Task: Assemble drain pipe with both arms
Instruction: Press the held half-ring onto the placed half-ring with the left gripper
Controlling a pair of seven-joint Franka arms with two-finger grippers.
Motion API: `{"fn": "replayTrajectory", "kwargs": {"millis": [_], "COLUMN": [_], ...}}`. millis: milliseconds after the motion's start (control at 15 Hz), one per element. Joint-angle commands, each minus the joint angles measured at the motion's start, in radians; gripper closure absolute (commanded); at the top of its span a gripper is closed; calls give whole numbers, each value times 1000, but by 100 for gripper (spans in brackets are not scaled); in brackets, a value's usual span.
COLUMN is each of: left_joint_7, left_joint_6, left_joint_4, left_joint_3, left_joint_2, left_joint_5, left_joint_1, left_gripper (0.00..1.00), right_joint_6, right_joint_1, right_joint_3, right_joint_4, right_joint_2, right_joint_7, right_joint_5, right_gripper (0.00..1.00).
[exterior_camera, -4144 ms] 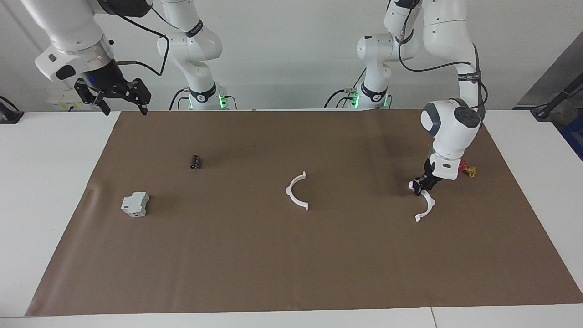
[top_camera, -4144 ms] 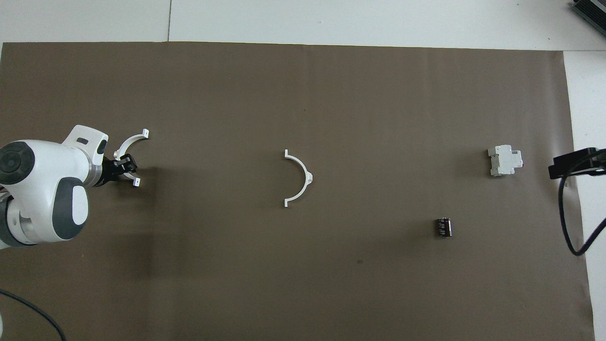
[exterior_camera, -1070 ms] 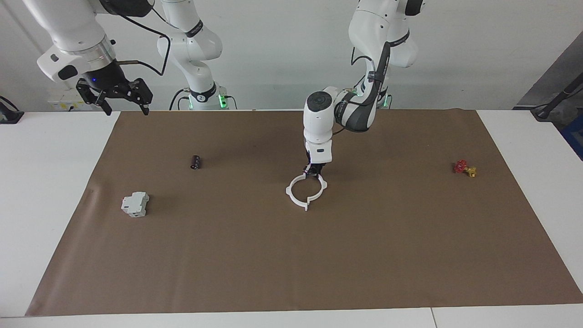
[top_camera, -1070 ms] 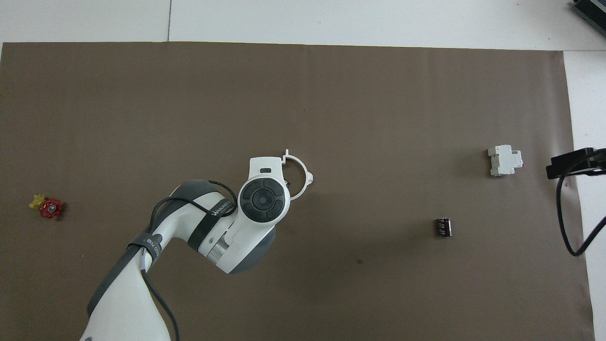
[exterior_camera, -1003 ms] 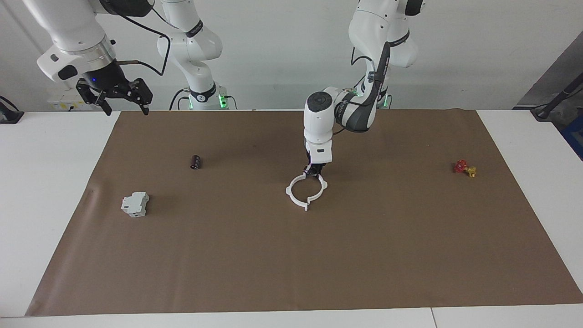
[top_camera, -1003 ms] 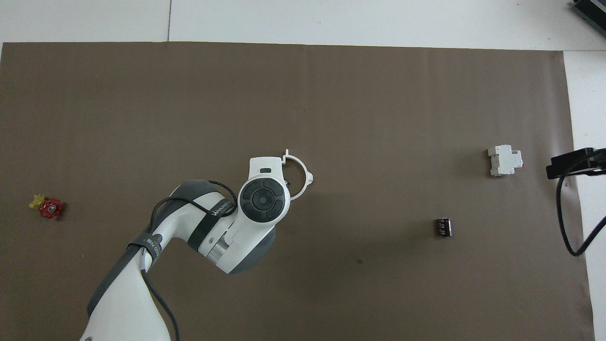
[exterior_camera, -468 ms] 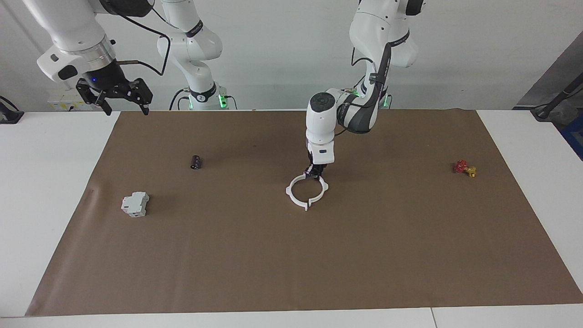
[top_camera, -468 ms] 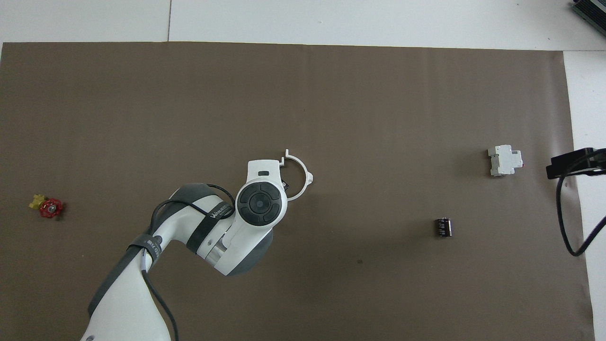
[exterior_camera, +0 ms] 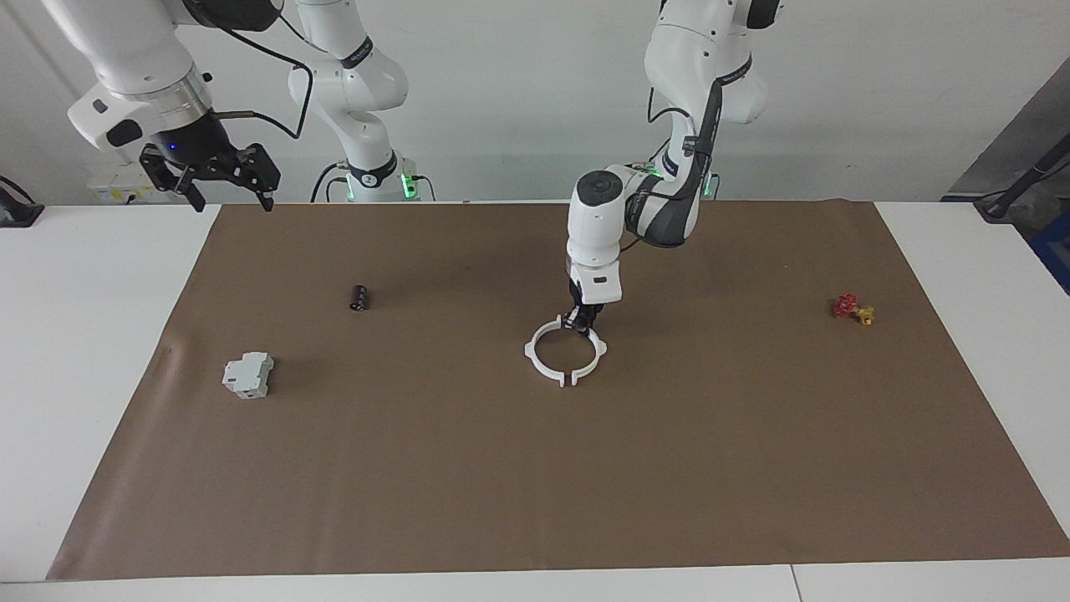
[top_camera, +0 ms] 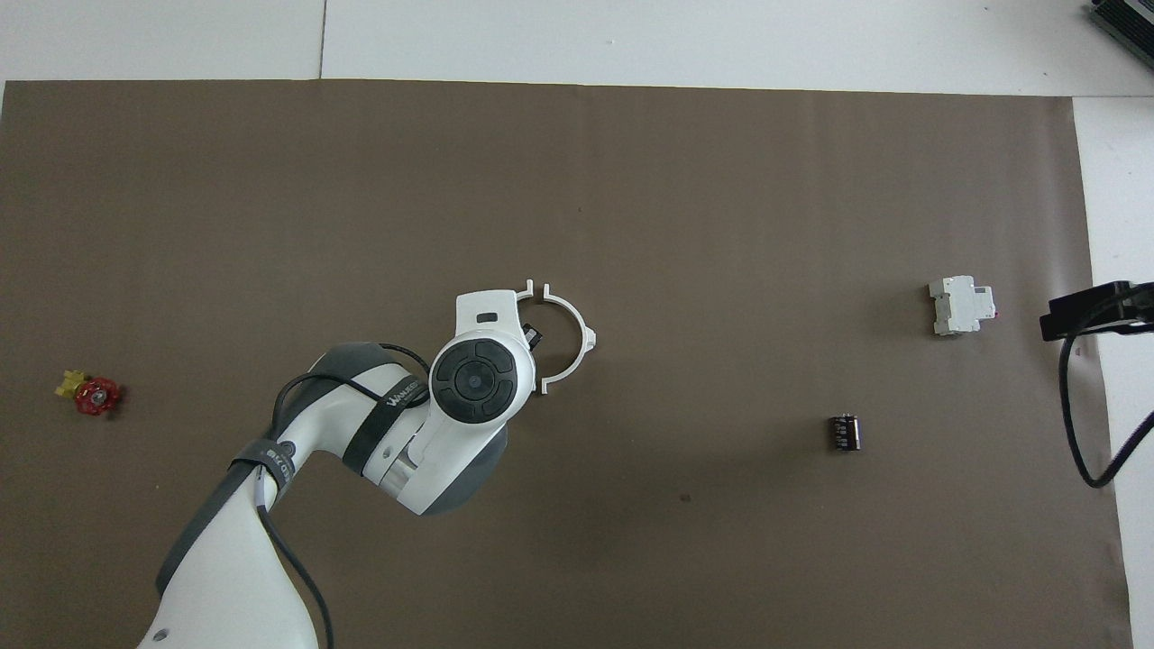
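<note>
Brown mat [exterior_camera: 535, 468] on white table [exterior_camera: 92, 334], pale wall [exterior_camera: 518, 92]

White drain pipe [exterior_camera: 562, 354] half-rings, nearly joined, mid-mat.

Two white half-ring arcs [exterior_camera: 542, 361] (nearly one ring), one grey-white block [exterior_camera: 247, 374], one black cylinder [exterior_camera: 359, 298], one red-and-yellow valve [exterior_camera: 853, 308].

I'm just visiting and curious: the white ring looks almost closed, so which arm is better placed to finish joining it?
Probably the left: its left gripper is shut on one half of the drain pipe mid-mat. The right gripper waits open, raised by the middle of the mat's short side edge.
</note>
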State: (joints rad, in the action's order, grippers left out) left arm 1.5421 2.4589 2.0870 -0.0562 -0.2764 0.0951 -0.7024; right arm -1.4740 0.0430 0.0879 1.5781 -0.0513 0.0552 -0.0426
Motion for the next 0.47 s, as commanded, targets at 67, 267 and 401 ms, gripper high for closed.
{"fn": "replayTrajectory", "kwargs": {"millis": [67, 267, 401], "left_joint_7": [38, 49, 50], "left_joint_6": [20, 12, 12], "left_joint_4": [-2, -2, -2], "left_joint_3": [2, 2, 2], "left_joint_2": [-15, -15, -15], "left_joint_5": [21, 21, 21], "left_joint_1": [-6, -16, -17], "left_gripper": [100, 100, 100], "right_joint_6": [9, 9, 9], "right_joint_1": [-9, -9, -9], "right_joint_3": [-5, -5, -5], "right_joint_4": [2, 2, 2], "right_joint_2": [-7, -7, -7], "right_joint_7": [-5, -5, -5], "right_joint_5": [23, 23, 23], "right_gripper": [0, 0, 0]}}
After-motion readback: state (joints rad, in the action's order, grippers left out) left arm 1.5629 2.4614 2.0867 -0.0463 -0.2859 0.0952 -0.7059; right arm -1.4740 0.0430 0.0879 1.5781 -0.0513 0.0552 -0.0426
